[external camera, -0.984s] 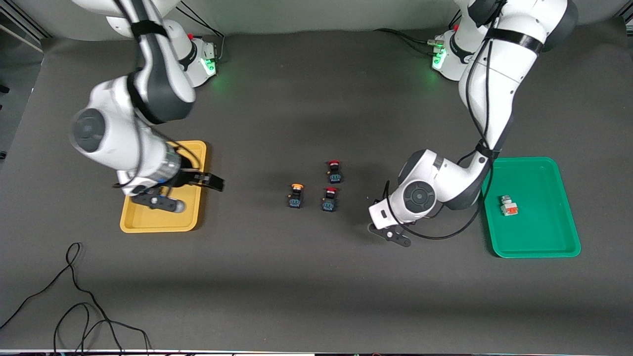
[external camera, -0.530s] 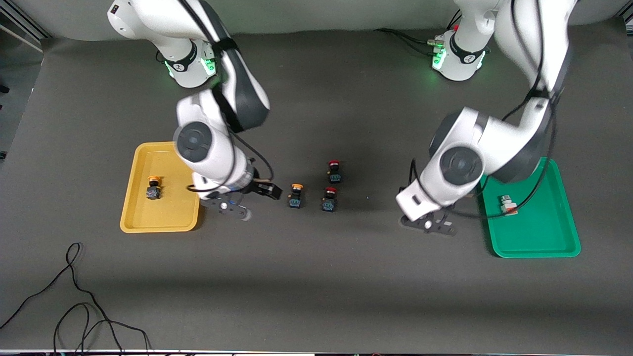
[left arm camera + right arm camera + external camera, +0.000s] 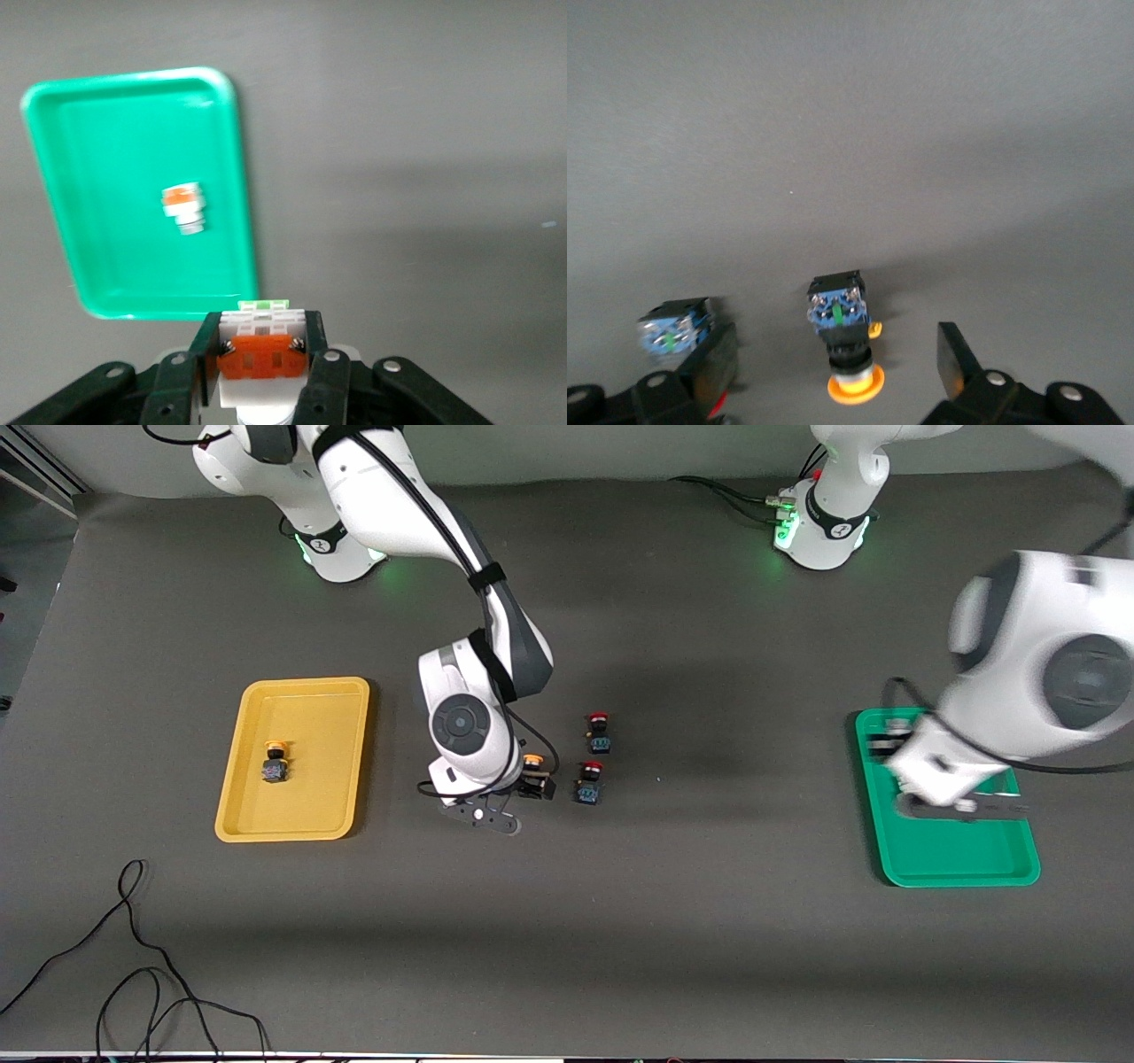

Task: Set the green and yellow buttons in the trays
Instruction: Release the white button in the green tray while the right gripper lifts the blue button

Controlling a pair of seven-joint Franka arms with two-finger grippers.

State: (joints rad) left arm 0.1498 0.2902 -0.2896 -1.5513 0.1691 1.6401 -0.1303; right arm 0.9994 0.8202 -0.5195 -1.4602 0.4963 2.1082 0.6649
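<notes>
Overhead, left gripper [image 3: 263,347] clutching white-orange button [image 3: 262,354], green tray [image 3: 106,142] below.

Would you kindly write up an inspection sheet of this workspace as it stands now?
Surface: dark grey mat.
Job's things: yellow tray holds one yellow-capped button; green tray holds one pale button; another yellow-capped button on the mat mid-table.
Clutter: two red-capped buttons beside it.
Grippers: right gripper open, coming down over the yellow-capped button; left gripper shut on a second pale button over the green tray.
Cables: loose black cable at the mat's near edge.
Surroundings: floor and metal rails past the table's left edge, pale wall behind.
</notes>
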